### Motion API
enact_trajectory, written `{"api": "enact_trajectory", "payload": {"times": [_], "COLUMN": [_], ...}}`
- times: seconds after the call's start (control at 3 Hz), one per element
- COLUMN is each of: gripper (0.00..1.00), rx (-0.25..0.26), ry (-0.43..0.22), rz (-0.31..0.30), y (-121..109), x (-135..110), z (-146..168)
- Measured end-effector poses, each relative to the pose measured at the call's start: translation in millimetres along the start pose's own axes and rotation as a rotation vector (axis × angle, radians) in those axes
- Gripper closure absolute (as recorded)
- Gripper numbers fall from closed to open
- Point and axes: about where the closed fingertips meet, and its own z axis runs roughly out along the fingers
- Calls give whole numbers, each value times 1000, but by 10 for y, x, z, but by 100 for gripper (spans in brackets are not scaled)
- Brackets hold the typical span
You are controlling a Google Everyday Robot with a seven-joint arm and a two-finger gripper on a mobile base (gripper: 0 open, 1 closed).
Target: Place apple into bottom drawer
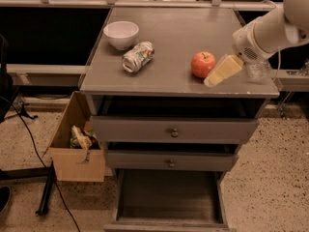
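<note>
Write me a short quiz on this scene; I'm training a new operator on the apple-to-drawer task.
1. True or false: the apple already lies in the open bottom drawer.
2. Fill in: in the camera view, the gripper is just to the ___ of the apple.
3. Nearest the white bowl is: A) the crushed can, B) the apple, C) the gripper.
Key: 1 false, it is on the cabinet top; 2 right; 3 A.
</note>
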Motion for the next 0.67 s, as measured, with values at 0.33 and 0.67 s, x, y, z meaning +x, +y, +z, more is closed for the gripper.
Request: {"api": "enact_trajectory", "payload": {"times": [0.33,0.67], "gripper": [0,0], "rx": [-23,-50], "ry": [-31,-47], "rz": [76,134], "y": [-85,-127], "x": [3,12], "z": [255,481]}}
